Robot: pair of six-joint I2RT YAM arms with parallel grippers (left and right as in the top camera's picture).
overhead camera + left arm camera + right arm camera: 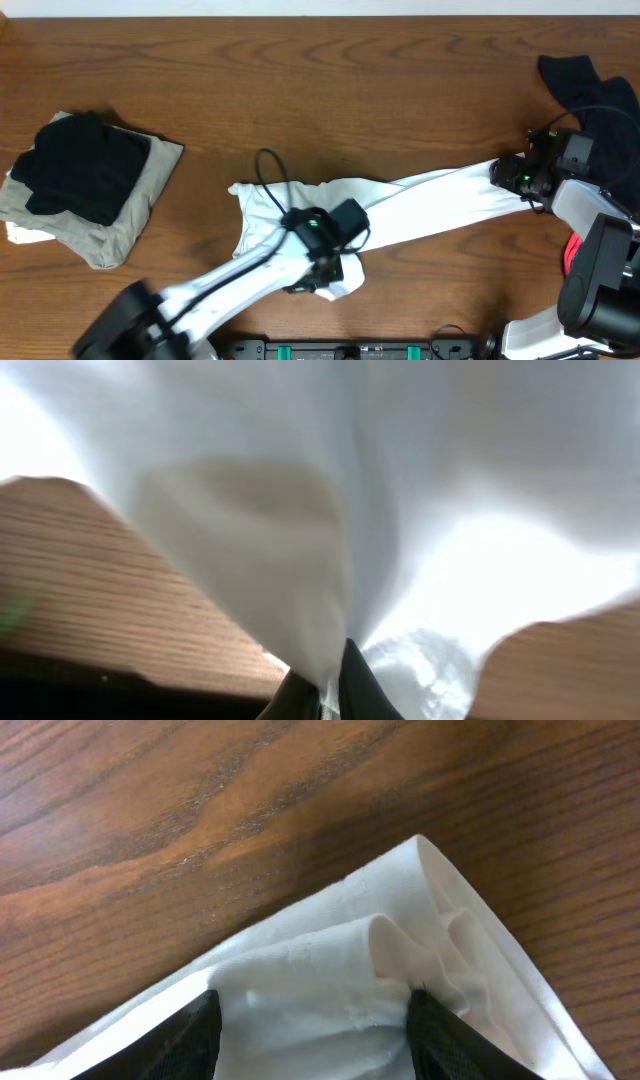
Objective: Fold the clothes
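Note:
The white T-shirt (430, 205) is pulled into a long band from the table's middle out to the right. My left gripper (325, 268) is shut on a bunched part of it near the front edge; in the left wrist view the fingers (322, 698) pinch the white cloth (300, 510) that hangs in front of the camera. My right gripper (512, 173) is part open over the shirt's right end; in the right wrist view its fingers (312, 1020) stand apart over gathered folds of the shirt (330, 970). A black garment (585, 85) lies at the far right.
A folded stack at the left has a black garment (85, 165) on beige cloth (135, 220). A black cable (270, 170) loops over the shirt's left part. A bit of red (572, 252) shows beside the right arm. Bare wooden table (350, 80) lies behind.

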